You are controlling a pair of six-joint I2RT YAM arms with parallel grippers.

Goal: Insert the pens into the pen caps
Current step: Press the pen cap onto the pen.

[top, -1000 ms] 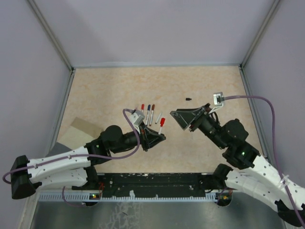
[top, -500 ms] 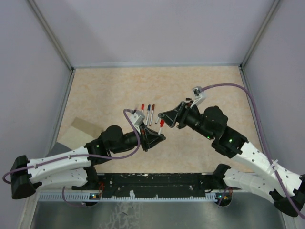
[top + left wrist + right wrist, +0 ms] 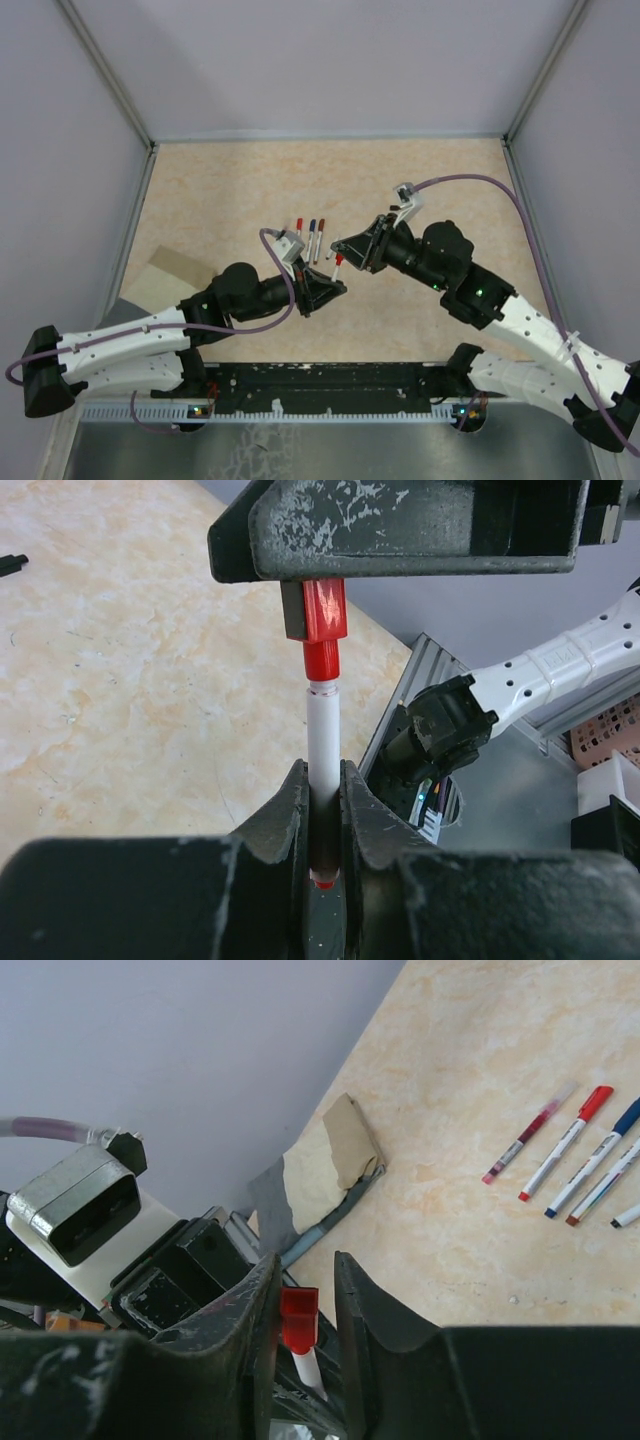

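**Top view.** The right tool [image 3: 350, 248] is no longer well out to the side. It now sits over the far end of the red pen [image 3: 335, 271], nose to nose with the left tool [image 3: 326, 288]. The left tool is unchanged, clamped on the pen's barrel with the pen pointing away from it. The red cap [image 3: 340, 259] sits on the pen's far end, inside the right tool's reach. The spare pens [image 3: 312, 232] lie on the counter [image 3: 220, 190] just beyond the left tool.

**Left wrist view.** The left tool's jaws press tight against the white barrel, and the pen stands straight out ahead of them. The red cap [image 3: 323, 610] is at the pen's end, with its top hidden behind one right-tool finger. A narrower red collar shows between cap and barrel, so I judge the cap is on but perhaps not pushed home. A small black cap [image 3: 10, 564] lies on the counter, well off to the left of this tool.

**Right wrist view.** The right tool's jaws are narrower than a moment ago and stand on either side of the red cap. A sliver of gap remains on one side, so they look not yet clamped. The spare pens lie on the counter far ahead and to the right of this tool.

Capping this pen appears to be the step in hand. It likely needs a squeeze and then a straight push along the barrel.
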